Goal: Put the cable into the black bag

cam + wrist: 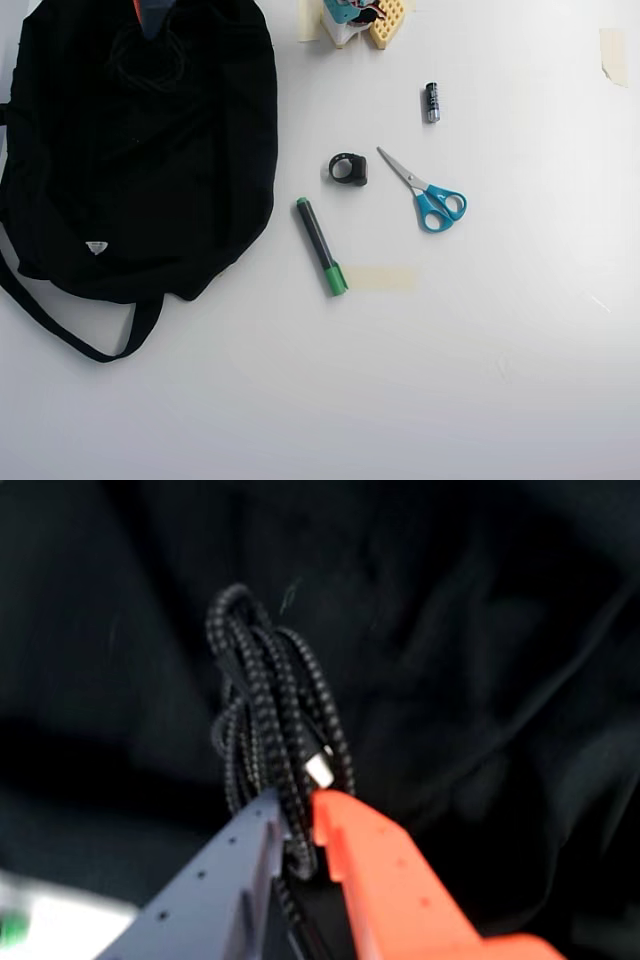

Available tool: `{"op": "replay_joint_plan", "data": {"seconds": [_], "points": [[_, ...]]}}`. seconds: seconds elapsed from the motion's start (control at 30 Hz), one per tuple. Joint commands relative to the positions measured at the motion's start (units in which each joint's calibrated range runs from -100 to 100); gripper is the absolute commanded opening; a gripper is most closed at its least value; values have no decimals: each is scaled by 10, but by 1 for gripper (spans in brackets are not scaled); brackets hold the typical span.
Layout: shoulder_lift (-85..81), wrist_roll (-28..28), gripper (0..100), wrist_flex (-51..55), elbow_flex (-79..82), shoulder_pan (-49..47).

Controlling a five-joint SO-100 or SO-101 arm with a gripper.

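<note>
In the wrist view the cable (pixel 270 680), a braided black cord wound in a loop with a small pale plug, hangs from my gripper (pixel 297 810). The grey-blue and orange jaws are shut on its lower strands. Behind it is only dark folded fabric of the black bag (pixel 480 630). In the overhead view the black bag (pixel 200 150) lies at the left, with a white label and long straps. My gripper (pixel 150 12) shows at the top edge over the bag. The cable (pixel 150 60) is a faint loop against the fabric there.
On the white table right of the bag lie a black-and-green marker (pixel 321 246), blue-handled scissors (pixel 425 192), a small black ring-shaped thing (pixel 348 169) and a small dark cylinder (pixel 431 102). A yellow-and-teal object (pixel 360 18) stands at the top edge. A tape strip (pixel 380 279) lies by the marker.
</note>
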Motion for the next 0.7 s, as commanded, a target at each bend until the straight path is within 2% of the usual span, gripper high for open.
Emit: {"op": "replay_joint_plan", "data": {"seconds": [0.0, 0.1, 0.33, 0.47, 0.53, 0.6, 0.67], "points": [[64, -1, 2, -42, -23, 24], [143, -3, 2, -97, -23, 31], [204, -2, 3, -96, -17, 59], [190, -3, 15, -87, -23, 56], [137, -3, 18, -60, -24, 53], [5, -11, 18, -16, -23, 39], [-120, -14, 17, 32, -12, -41]]}}
